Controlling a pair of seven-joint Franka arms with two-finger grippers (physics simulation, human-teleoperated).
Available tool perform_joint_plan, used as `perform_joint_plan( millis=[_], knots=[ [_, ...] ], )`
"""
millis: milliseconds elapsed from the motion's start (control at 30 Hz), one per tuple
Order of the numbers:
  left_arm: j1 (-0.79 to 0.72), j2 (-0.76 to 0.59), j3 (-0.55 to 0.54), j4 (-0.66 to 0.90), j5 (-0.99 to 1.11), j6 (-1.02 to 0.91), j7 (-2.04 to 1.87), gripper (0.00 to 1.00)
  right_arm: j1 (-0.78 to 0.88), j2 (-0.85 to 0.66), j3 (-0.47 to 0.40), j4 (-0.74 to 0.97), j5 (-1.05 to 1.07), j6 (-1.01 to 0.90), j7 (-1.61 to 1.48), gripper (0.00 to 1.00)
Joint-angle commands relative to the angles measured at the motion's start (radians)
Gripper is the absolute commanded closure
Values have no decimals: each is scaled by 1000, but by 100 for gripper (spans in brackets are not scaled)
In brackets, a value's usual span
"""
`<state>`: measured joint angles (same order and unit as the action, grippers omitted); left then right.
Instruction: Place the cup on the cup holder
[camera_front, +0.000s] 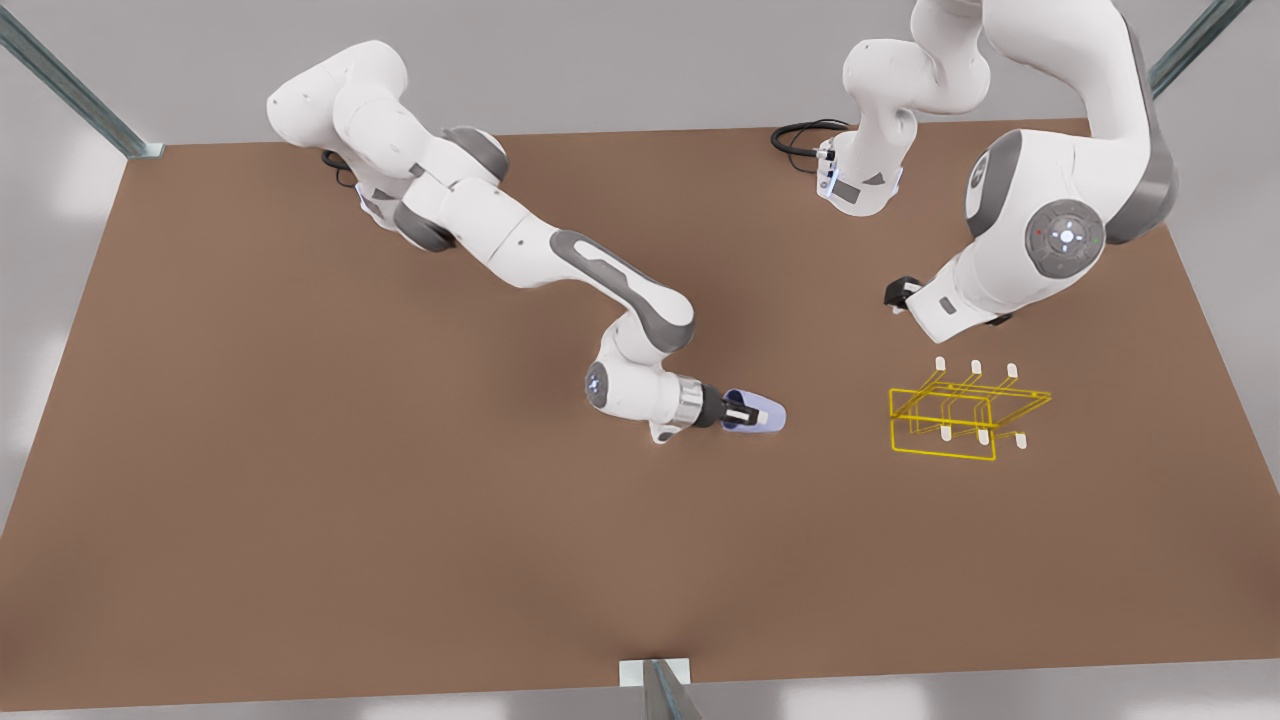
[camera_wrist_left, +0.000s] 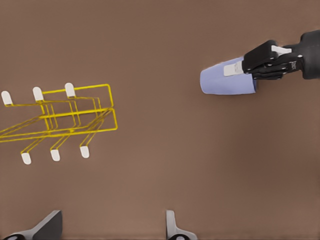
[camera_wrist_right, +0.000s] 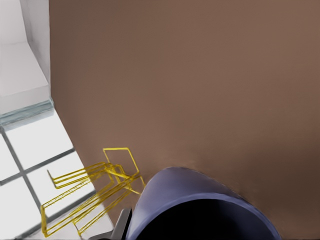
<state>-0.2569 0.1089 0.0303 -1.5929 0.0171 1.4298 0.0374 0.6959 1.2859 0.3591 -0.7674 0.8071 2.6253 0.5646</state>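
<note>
Your right gripper (camera_front: 738, 411), clamped on the cup (camera_front: 757, 412), should lay it on the table and let go, for the left gripper to take; left gripper (camera_front: 899, 294) waits beyond, its finger spacing unclear.

The right arm stretches low over the tabletop (camera_front: 300, 500), wrist level, its end effector (camera_front: 742, 412) pointing toward the front view's right, fingers clamped on the cup (camera_front: 762, 413). The left arm waits bent and raised, its end effector (camera_front: 897, 294) parted, fingertips (camera_wrist_left: 172, 225) spread
</note>
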Motion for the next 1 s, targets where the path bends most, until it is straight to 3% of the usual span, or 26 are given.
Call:
perform_joint_plan(
  millis=[0,267,300,333,433,633,733,800,900,967],
  knots=[
    [-10,3,-1,-4,3,-9,-28,0,20,9,1,10,-3,114,192,79],
    [-13,6,-3,2,1,-6,-39,0,45,29,-51,8,-28,90,198,79],
    [-18,6,-3,2,1,-5,-39,0,46,24,-54,5,-28,91,198,35],
    [-19,8,-3,4,3,-5,-36,0,45,15,-52,2,-31,93,198,0],
    [-33,6,-1,4,4,-5,-50,0,39,-19,-52,-46,-72,90,198,0],
    [-55,-3,-3,-2,3,-6,-116,0,-102,-197,-54,-381,-172,98,49,0],
    [-150,6,-9,-4,-8,-9,-526,0,-164,-341,-48,-529,-164,72,51,0],
    [-173,43,-16,-4,-62,-2,-838,0,-269,-444,-52,-544,-184,-198,40,0],
    [-199,184,-66,49,-106,152,-1428,0,-496,-672,-101,-546,-497,-654,23,0],
    [-199,472,-58,382,-97,172,-1752,0,-729,-842,-108,-578,-626,-840,-337,0]
  ],
)
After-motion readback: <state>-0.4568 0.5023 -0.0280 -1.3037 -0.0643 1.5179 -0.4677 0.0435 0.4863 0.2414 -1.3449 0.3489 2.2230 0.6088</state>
